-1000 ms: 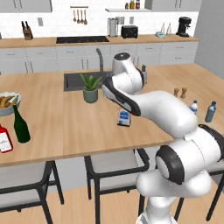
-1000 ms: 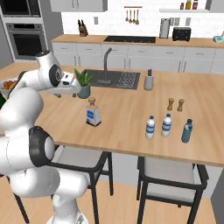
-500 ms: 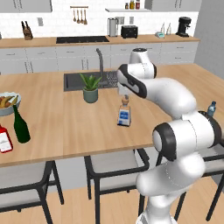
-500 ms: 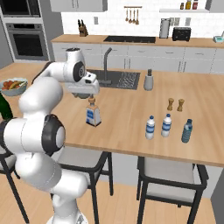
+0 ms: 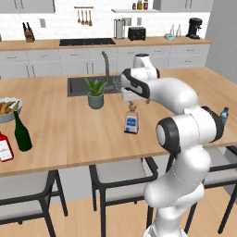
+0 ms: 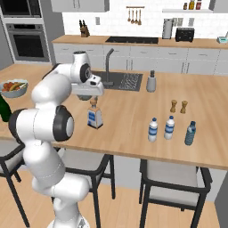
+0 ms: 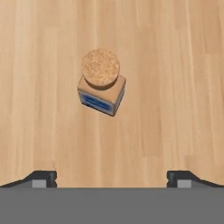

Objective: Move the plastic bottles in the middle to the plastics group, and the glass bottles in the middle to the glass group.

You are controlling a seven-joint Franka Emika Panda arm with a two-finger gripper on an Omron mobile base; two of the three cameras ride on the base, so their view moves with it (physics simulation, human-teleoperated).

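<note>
The gripper (image 7: 112, 177) hangs above the wooden island counter (image 5: 65, 134), near but not yet over the squat square bottle (image 5: 132, 120), with its jaws spread wide and nothing between them; in the hand view the two dark fingertips (image 7: 43, 178) sit far apart at the bottom edge, and the bottle's round cork stopper (image 7: 100, 67) and blue label appear from above, ahead of the fingertips and slightly to the left of centre. The bottle stands upright near the middle of the counter, clear of the gripper and not touching any other item. In the left base view, the tall dark green wine bottle (image 5: 21, 133) stands upright at the far left of the counter, just beside the short red bottle with a white label (image 5: 5, 146) and in front of the fruit bowl (image 5: 6, 110). In the right base view, three small water bottles (image 6: 169, 129) with blue labels stand upright in a loose row toward the right end of the counter, well apart from the square bottle; which of them has a white cap is too small to tell. Two brown pepper mills (image 6: 178, 106) stand just behind that row. A potted plant (image 5: 96, 92) sits beside the sink (image 5: 78, 85), behind the square bottle.
</note>
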